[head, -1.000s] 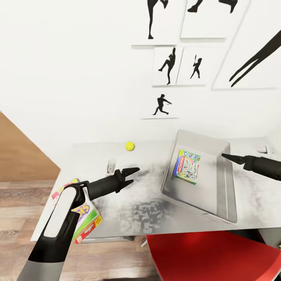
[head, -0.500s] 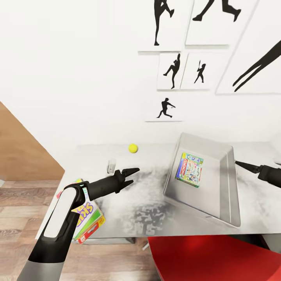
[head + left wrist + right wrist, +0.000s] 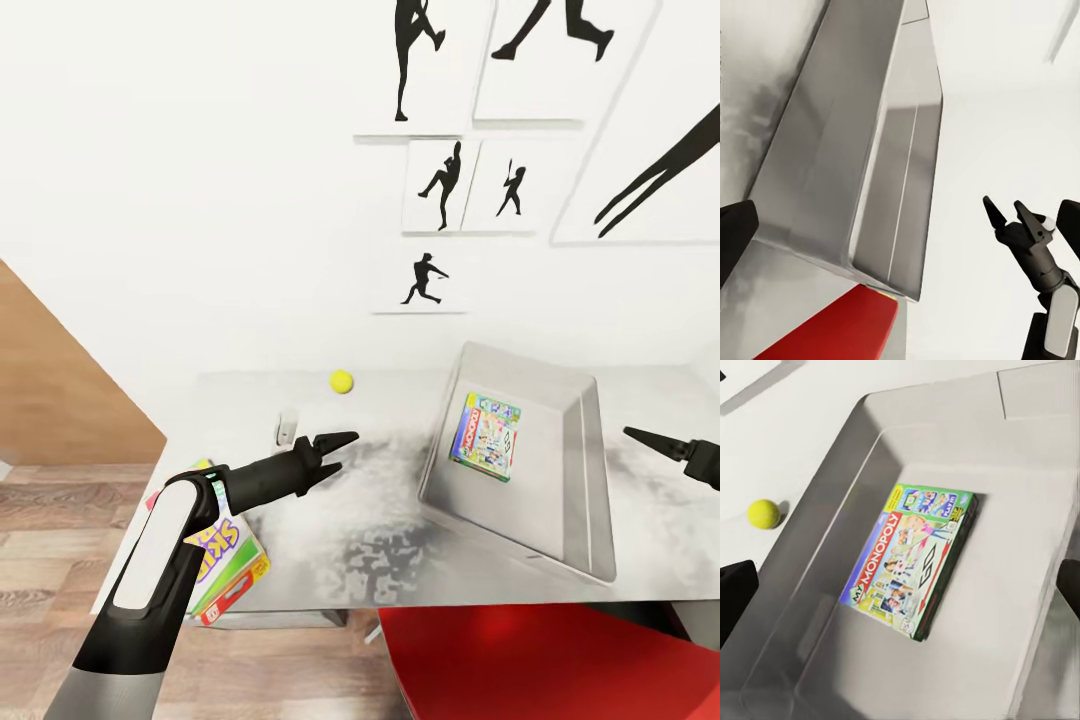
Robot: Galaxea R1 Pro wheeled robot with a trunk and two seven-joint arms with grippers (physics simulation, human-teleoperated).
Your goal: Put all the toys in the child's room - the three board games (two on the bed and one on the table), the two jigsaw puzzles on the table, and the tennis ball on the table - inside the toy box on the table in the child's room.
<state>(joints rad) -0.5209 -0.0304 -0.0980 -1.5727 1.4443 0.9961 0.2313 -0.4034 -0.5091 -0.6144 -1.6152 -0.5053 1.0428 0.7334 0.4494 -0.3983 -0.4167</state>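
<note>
The toy box (image 3: 590,470), a pale grey tray, sits on the table (image 3: 380,530) at the right. One multicoloured board game (image 3: 485,435) lies flat inside it, and the right wrist view shows that board game (image 3: 915,559) on the tray floor. The tennis ball (image 3: 341,380) rests near the wall, left of the box. A yellow-green board game (image 3: 228,565) lies at the table's front left corner, partly under my left arm. My left gripper (image 3: 335,451) hovers open over the table's middle. My right gripper (image 3: 650,441) is open and empty, just right of the box.
A small pale upright object (image 3: 287,425) stands on the table behind my left gripper. A red chair (image 3: 540,660) is tucked under the table's front edge. A wooden panel (image 3: 60,400) rises at the left. Framed silhouettes hang on the white wall.
My right gripper has drawn back to the right, from over the toy box's rim to outside it. The head view shifted slightly early on. The left arm is unmoved.
</note>
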